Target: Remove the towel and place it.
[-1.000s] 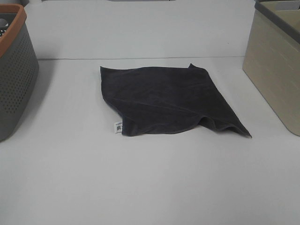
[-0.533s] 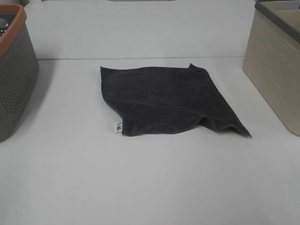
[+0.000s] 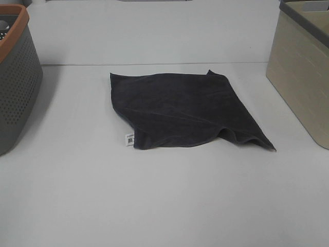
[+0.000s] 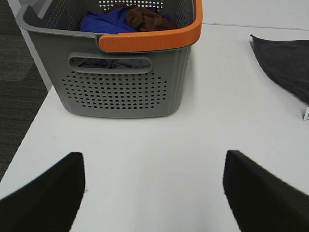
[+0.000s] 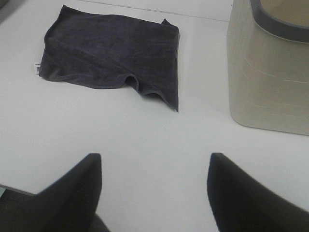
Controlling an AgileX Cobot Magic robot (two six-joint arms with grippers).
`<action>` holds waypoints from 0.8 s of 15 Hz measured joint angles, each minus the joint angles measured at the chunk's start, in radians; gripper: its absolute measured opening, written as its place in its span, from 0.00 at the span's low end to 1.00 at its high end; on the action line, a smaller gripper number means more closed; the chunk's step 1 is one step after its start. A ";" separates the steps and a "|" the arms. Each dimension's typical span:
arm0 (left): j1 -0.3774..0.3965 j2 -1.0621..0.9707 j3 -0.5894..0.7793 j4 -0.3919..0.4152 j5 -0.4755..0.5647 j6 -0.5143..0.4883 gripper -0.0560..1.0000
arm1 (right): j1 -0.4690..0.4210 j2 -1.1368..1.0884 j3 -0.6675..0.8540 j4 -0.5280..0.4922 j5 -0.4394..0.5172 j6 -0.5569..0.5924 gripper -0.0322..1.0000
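Charcoal towel (image 3: 180,105) flat on table (image 3: 164,200), grippers apart

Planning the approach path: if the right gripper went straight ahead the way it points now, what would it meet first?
Probably bare table first; beyond that, the towel's near corner lies roughly ahead. Depth is unclear.

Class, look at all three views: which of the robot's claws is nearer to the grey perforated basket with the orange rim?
Left. The left claw hangs open right before the grey perforated basket with the orange rim; the right claw is open across the table, beside the beige bin.
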 joint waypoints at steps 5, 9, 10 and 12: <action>0.000 0.000 0.000 0.000 0.000 -0.001 0.75 | 0.000 0.000 0.000 0.003 0.000 0.009 0.64; 0.000 0.000 0.000 0.000 0.000 -0.003 0.75 | 0.000 0.000 0.000 0.004 0.000 0.009 0.64; 0.000 0.000 0.000 0.000 0.000 -0.003 0.75 | 0.000 0.000 0.000 0.004 0.000 0.009 0.64; 0.000 0.000 0.000 0.000 0.000 -0.003 0.75 | 0.000 0.000 0.000 0.004 0.000 0.009 0.64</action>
